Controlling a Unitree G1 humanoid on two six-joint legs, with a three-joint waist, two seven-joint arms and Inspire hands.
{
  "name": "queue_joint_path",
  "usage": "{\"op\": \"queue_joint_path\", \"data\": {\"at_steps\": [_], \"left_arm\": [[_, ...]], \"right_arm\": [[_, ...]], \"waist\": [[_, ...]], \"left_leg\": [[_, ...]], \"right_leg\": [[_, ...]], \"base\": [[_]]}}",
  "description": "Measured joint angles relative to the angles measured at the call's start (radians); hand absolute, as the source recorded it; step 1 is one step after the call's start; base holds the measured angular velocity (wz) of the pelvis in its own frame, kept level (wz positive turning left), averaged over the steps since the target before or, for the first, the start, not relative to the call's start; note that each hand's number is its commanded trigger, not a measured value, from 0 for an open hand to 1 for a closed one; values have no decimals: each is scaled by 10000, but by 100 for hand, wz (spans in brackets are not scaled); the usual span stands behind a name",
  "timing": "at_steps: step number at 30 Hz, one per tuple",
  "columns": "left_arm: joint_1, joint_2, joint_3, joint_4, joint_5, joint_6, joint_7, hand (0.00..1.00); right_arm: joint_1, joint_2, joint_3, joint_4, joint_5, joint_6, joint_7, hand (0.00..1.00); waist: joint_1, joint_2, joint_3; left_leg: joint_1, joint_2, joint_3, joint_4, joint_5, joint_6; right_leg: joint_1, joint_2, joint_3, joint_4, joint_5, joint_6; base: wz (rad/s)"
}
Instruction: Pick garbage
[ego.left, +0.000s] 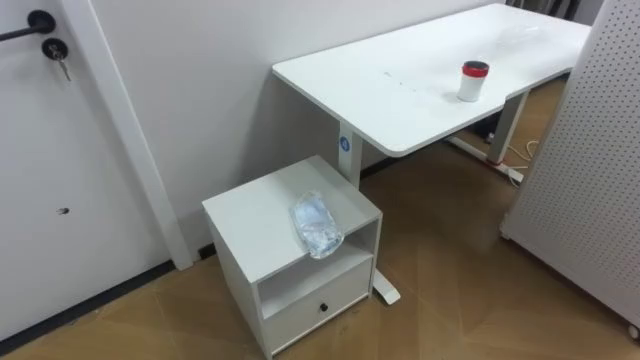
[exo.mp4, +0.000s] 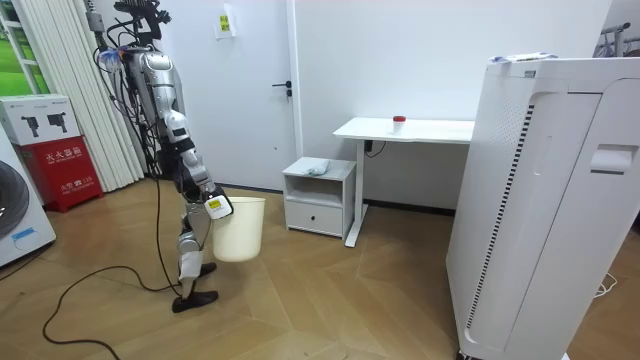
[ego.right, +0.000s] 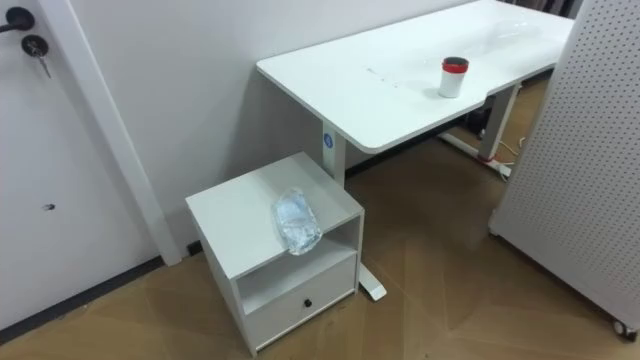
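A crumpled clear plastic bag (ego.left: 317, 224) lies on top of a small white bedside cabinet (ego.left: 250, 215), near its front right edge. A white cup with a red lid (ego.left: 473, 81) stands on the white desk (ego.left: 400, 90) behind it. In the room view I stand a few steps from the cabinet (exo.mp4: 335, 166), facing it. My right hand (exo.mp4: 214, 207) hangs low in front of me and grips the rim of a white waste bin (exo.mp4: 240, 230).
A white door (ego.left: 50, 160) with a key in its lock is at the left. A white perforated panel (ego.left: 590, 150) stands at the right beside the desk. A large white appliance (exo.mp4: 540, 200) fills the room view's right. The floor between me and the cabinet is bare wood.
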Motion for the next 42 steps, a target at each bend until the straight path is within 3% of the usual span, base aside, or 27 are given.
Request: {"op": "queue_joint_path", "data": {"at_steps": [6, 29, 33, 35, 37, 40, 42], "left_arm": [[35, 0, 1, 1, 1, 8, -9, 0], [77, -2, 204, 89, 10, 138, 139, 0], [75, -4, 85, 109, 11, 164, 139, 0], [23, 4, 106, 202, 16, 170, 138, 0], [46, 16, 116, 272, 20, 204, 125, 0], [110, 13, 129, 335, 8, 255, 56, 0], [151, 48, 225, 384, -62, 287, -23, 0]], "right_arm": [[-7, -1, -4, 0, -26, 12, 0, 100], [-12, 50, -14, 50, -42, 51, 9, 100], [-41, 52, 6, 38, -42, 60, 14, 100], [-36, 48, 4, 41, -46, 61, 28, 100], [-26, 50, 3, 41, -46, 97, 58, 100], [-10, 35, -10, 5, -44, 128, 87, 100], [-9, 20, -4, 23, -20, 112, 111, 100]], "waist": [[4, -6, -30], [-3, -328, -9], [12, -199, 18], [38, -169, -17], [65, -130, 31], [218, -164, 41], [305, -139, 37]], "left_leg": [[16, -24, -2, 1, 0, 0], [-99, -70, -99, 75, -33, 58], [-453, 43, -160, 581, -218, 87], [-574, 111, -240, 894, -319, 96], [-614, 182, -268, 1104, -438, 75], [-647, 313, -235, 1549, -711, 26], [-720, 525, -253, 2113, -1011, -34]], "right_leg": [[-2, 9, -30, 1, -3, 6], [-6, -65, -261, 53, -35, 60], [-75, 89, -312, 209, -43, 53], [-158, 145, -367, 272, -48, 43], [-174, 194, -367, 436, -123, 12], [-294, 168, -237, 983, -500, -32], [-358, 224, -255, 1568, -884, -101]], "base": [[0], [1], [5], [8], [3], [-9], [-2]]}}
